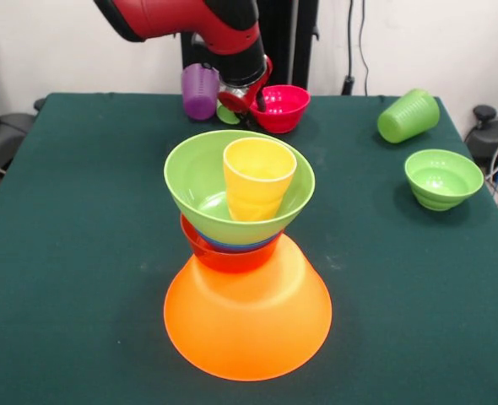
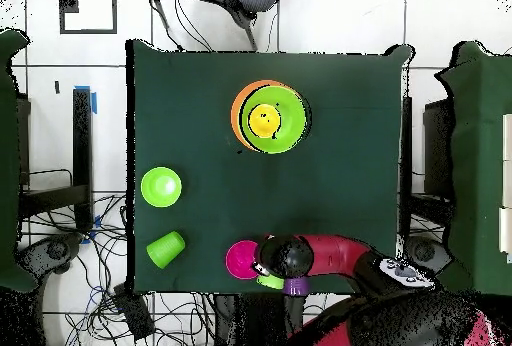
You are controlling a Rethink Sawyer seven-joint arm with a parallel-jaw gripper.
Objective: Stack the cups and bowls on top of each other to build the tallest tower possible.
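The tower stands mid-table. The huge orange bowl [image 1: 247, 325] lies upside down as its base. On it sit the red-orange bowl [image 1: 224, 257], the blue bowl's rim [image 1: 232, 245] and the large light green bowl [image 1: 200, 181]. The yellow cup [image 1: 257, 179] stands upright inside the green bowl. The tower also shows in the overhead view [image 2: 268, 117]. My gripper [image 1: 247, 99] hangs at the left rim of the pink bowl [image 1: 283, 108], at the table's far side. The purple cup [image 1: 200, 91] lies on its side just left of it. A light green cup [image 1: 226, 115] is mostly hidden under the gripper.
A second light green cup [image 1: 408, 116] lies on its side at the far right. A small green bowl [image 1: 442, 178] stands upright in front of it. In the overhead view they are at the left, the cup [image 2: 166, 248] and the bowl [image 2: 160, 186].
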